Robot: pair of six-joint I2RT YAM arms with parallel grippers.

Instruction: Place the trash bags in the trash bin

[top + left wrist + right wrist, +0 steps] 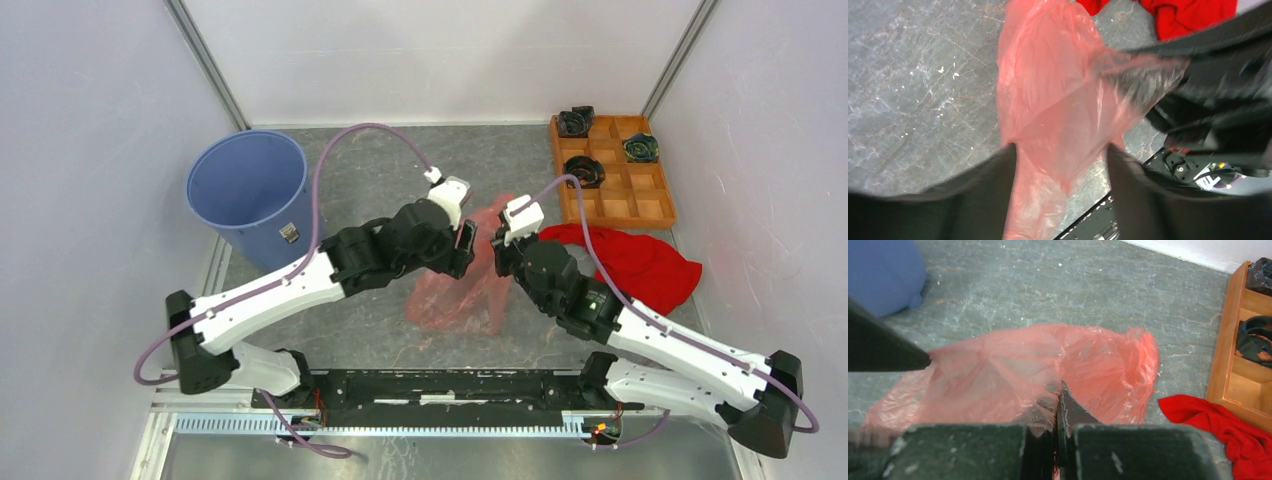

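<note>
Our right tool [1057,440] pinches the trash bag [455,295] on the counter [380,170]; the left tool [1063,170] gapes around it. With 1 grip, film could slip or tear before reaching the trash bin [240,235] — well apart.

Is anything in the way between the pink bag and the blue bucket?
No object: bare table lies between the pink bag and the blue bucket. Only the left arm and its purple cable cross that stretch.

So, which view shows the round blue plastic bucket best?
Top external: the round blue plastic bucket shows rim, inside and outer wall. Right wrist catches only a blurred blue edge in its top-left corner; left wrist misses it.
</note>
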